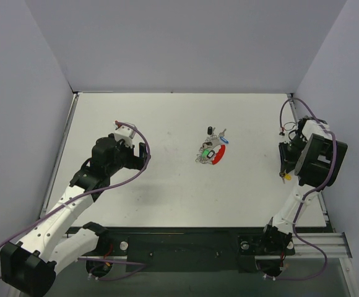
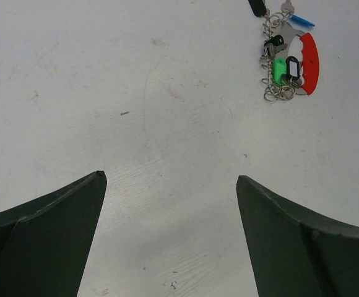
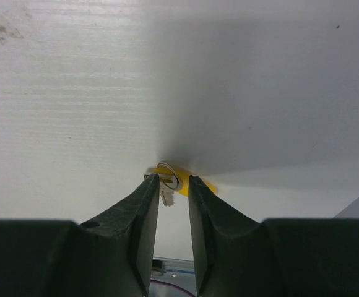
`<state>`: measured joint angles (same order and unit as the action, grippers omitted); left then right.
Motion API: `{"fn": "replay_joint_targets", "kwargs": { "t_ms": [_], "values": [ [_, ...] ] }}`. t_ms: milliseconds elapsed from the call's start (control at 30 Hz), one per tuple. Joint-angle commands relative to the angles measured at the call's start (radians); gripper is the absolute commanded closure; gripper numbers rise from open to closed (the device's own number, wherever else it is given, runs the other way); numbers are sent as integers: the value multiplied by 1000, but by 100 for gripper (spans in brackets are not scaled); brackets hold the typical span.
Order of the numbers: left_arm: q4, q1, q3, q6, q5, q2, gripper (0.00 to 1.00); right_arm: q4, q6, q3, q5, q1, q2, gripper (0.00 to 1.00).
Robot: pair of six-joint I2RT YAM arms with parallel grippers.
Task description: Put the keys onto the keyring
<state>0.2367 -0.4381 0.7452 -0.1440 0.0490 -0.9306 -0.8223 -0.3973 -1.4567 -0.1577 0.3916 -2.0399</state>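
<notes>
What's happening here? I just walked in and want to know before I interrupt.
The right gripper, near the right edge of the table, has its jaws set narrowly around a yellow key; whether it grips it yet is unclear. The left gripper hovers wide open, holding nothing. The keyring, part red, lies mid-table with the other keys bunched at it.

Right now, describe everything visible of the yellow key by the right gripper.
The yellow key shows a yellow plastic head cap, a small silvery split ring on it, and a bit of pale metal between the fingers. It appears to lie on the white table at the tips of the right gripper, whose jaws stand close on either side of the ring. Whether they pinch it cannot be told. It sits well apart from the key cluster.
</notes>
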Motion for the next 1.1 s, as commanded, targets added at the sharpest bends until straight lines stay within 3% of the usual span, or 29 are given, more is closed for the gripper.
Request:
{"fn": "replay_joint_targets", "kwargs": {
  "t_ms": [0, 433, 667, 867, 1067],
  "values": [
    [-19, -2, 23, 15, 0, 3, 3, -67, 5, -30, -9, 7, -26, 78],
    [-20, 2, 22, 14, 3, 3, 3, -78, -8, -31, -48, 7, -22, 100],
    [-27, 10, 17, 15, 14, -1, 3, -77, -55, 16, -129, 3, 90, 100],
    [-71, 22, 6, 14, 172, -1, 5, -104, -218, 125, -330, -34, 297, 100],
    [-258, -11, -43, -8, 504, 9, 12, -317, -494, 141, -537, -177, 457, 100]
  ]
}}
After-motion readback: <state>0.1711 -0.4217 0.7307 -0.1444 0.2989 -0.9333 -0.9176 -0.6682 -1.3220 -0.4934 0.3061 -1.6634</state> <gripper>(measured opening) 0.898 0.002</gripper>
